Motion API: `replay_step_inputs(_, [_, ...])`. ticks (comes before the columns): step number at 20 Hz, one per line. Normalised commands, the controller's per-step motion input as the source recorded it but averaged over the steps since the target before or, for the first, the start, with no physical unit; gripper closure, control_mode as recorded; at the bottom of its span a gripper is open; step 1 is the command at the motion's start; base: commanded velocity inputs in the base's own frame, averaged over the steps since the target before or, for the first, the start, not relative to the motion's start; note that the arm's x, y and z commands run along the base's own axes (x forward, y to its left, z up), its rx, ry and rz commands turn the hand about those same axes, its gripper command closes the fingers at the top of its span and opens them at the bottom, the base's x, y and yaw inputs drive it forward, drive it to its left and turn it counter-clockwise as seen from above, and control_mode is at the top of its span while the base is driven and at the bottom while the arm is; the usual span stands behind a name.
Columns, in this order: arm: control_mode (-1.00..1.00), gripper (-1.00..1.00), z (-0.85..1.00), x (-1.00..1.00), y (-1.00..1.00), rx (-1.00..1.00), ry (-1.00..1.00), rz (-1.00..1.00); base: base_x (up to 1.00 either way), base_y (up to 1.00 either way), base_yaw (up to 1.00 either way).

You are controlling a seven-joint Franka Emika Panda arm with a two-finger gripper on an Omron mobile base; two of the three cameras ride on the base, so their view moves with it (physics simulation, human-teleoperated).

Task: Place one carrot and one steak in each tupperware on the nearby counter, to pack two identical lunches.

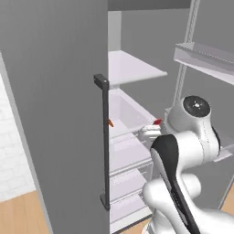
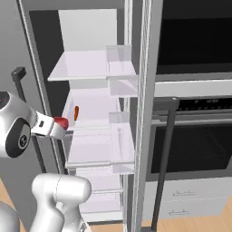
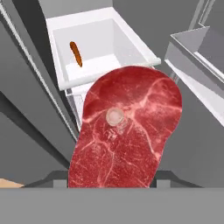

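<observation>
At fridge front, gripper (image 2: 62, 123) clamps marbled red steak (image 3: 127, 131); thin orange carrot (image 3: 76, 54) lies at 11 o'clock on white shelf (image 3: 94, 65).

The steak (image 3: 127, 131) sits at the end of the arm, close before the hand camera, in front of the open fridge (image 1: 55, 91). Behind and beyond it, a carrot (image 3: 76, 53) lies in a bin (image 3: 57, 48) on one of the fridge shelves (image 2: 90, 65), towards the bin's left side. In the right base view the steak is just left of the shelves, with the carrot past it, further inside. The oven (image 2: 195, 118) stands to the right of the fridge.
</observation>
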Motion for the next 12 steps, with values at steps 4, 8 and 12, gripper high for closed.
replay_step_inputs(4, [1.0, 1.0, 0.0, 0.0, 0.0, 0.0, 0.0, 0.0, -1.0, 0.13, 0.08])
replay_step_inputs(8, [1.0, 1.0, 0.0, 0.0, 0.0, 0.0, 0.0, 0.0, -1.0, 0.04, 0.03])
replay_step_inputs(12, [1.0, 1.0, 0.0, 0.0, 0.0, 0.0, 0.0, 0.0, -1.0, 0.0, -0.21])
